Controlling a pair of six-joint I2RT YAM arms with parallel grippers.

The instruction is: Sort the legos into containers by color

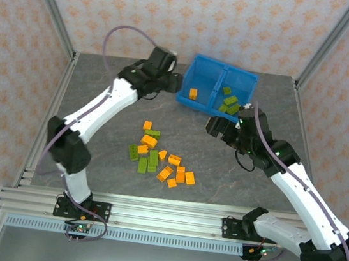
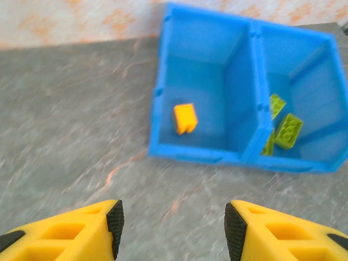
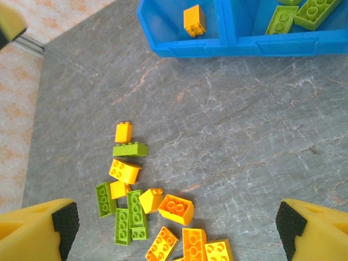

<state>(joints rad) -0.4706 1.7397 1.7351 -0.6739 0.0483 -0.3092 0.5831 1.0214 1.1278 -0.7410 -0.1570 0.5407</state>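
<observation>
While its arm point(image 1: 100, 105) stretches forward, the left tool point(image 2: 174, 227) faces the bin point(image 2: 196, 155).

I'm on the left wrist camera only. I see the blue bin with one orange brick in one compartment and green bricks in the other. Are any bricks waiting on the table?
Observer: Yes. A cluster of loose legos, orange and green mixed, lies on the table between the two arms, nearer the arm bases than the bin.
Operator: And where is the right pincer?
Observer: The right pincer is open and empty. It hovers above the table just in front of the bin's green side, and its camera looks down on the cluster.
</observation>
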